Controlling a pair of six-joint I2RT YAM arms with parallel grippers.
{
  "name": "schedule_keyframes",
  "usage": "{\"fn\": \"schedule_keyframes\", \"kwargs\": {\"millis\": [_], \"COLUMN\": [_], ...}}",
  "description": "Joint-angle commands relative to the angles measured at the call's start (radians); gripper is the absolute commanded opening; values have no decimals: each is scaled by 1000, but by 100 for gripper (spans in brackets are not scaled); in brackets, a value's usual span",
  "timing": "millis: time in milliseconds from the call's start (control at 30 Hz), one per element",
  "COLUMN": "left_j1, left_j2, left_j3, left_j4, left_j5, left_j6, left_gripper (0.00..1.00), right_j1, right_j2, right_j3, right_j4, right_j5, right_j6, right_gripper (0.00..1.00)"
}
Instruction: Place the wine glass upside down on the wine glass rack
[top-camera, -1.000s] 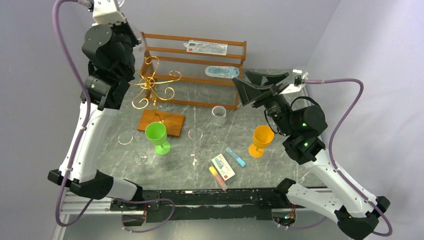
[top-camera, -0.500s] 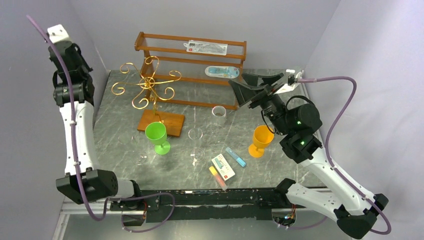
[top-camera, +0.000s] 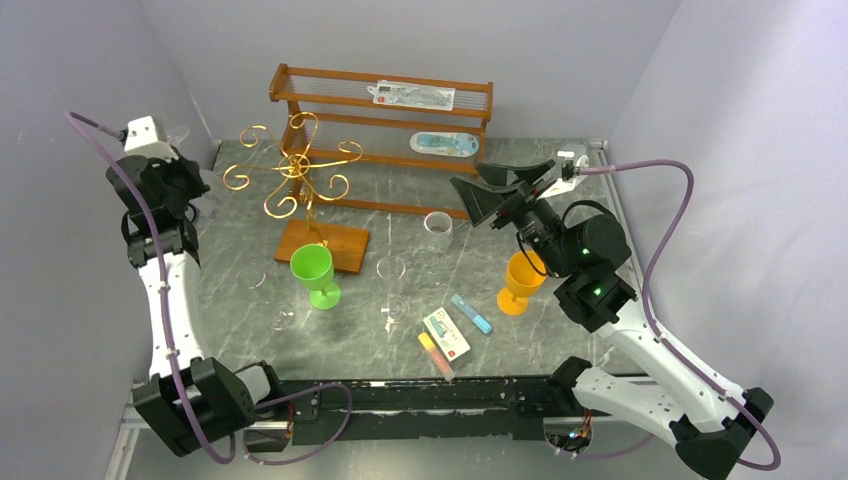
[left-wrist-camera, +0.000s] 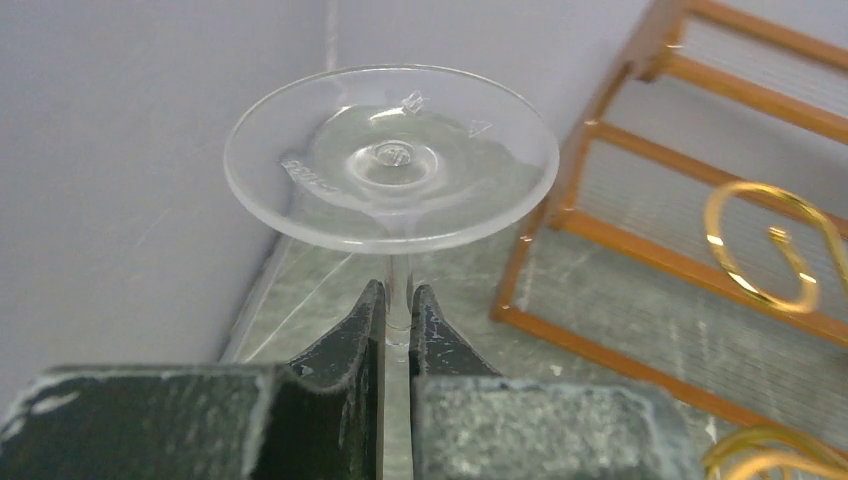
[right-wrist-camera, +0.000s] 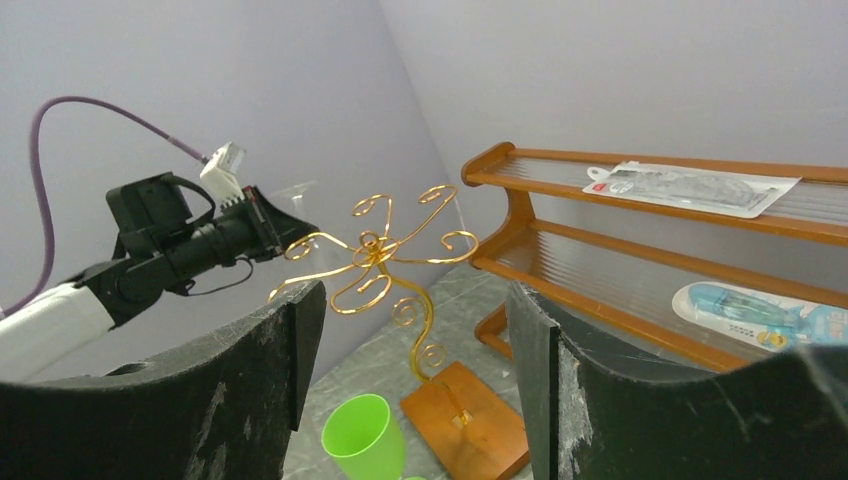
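Left wrist view: my left gripper (left-wrist-camera: 397, 312) is pinched almost closed on the thin stem of the wine glass (left-wrist-camera: 390, 160). The glass is clear and smooth, its round flat foot facing the lens, and it sits off the table beside the grey wall (left-wrist-camera: 130, 150). To its right, apart from it, stands the wine glass rack (top-camera: 298, 166), gold wire curled in spirals on a brown wooden base. My right gripper (right-wrist-camera: 415, 300) gapes wide, holding nothing.

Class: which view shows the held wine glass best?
Left wrist: the wine glass, foot and stem, is close up, pinched by the left gripper. Top external and right wrist show only a faint glint.
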Motion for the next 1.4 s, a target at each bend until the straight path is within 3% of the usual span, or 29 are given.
{"fn": "schedule_keyframes", "kwargs": {"millis": [0,367,733,867,1033,1367], "left_j1": [18,20,21,21,20,17], "left_j2": [-38,-40,53,82,76,124], "left_j3": [-87,-105,-81,-72,-128,-117], "left_j4": [302,286,314,303,447,440], "left_j5": [317,571,856,916,975,1084], "left_j6": [44,174,201,253,200,225], "left_gripper": [5,5,5,5,5,5], "right_j1": [-3,-3,-3,-3,-3,-3], "right_j2": [-22,3,21,22,29,26], "right_j3": [-32,-40,-45,-41,-41,-41], "right_j4": [32,25,30,25,27,26], "right_j5": [-2,-34,-46,-51,-62,-75], "right_j6": [23,28,41,43,53,66], "right_gripper": [70,71,71,71,71,71]}}
